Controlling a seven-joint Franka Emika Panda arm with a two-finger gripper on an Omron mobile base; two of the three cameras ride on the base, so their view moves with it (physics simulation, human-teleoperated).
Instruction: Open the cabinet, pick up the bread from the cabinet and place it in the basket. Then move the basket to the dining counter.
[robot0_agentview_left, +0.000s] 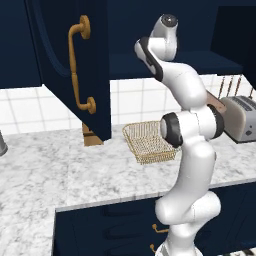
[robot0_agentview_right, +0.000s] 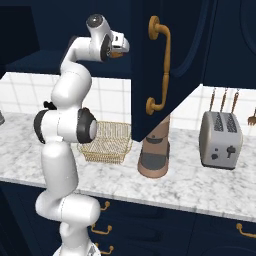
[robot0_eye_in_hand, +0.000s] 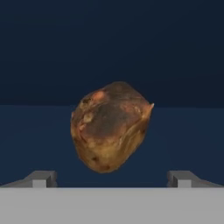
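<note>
The navy cabinet stands open, its door (robot0_agentview_left: 75, 55) (robot0_agentview_right: 170, 65) swung out over the counter. On the dark shelf inside lies the bread (robot0_eye_in_hand: 110, 127), a dark brown rounded lump. My gripper (robot0_eye_in_hand: 111, 178) (robot0_agentview_right: 121, 47) is reached into the cabinet and is open. Its fingertips (robot0_eye_in_hand: 40, 178) stand wide on either side, just short of the bread and not touching it. The gold wire basket (robot0_agentview_left: 147, 142) (robot0_agentview_right: 107, 142) sits below on the marble counter, behind my arm. The dining counter is out of view.
A silver toaster (robot0_agentview_left: 240, 117) (robot0_agentview_right: 220, 137) stands at the right of the marble counter (robot0_agentview_left: 50, 170). A brown appliance (robot0_agentview_right: 155, 150) sits under the open right door. Utensils (robot0_agentview_right: 223, 100) hang on the tiled wall. Navy drawers with brass pulls (robot0_agentview_right: 100, 229) run below.
</note>
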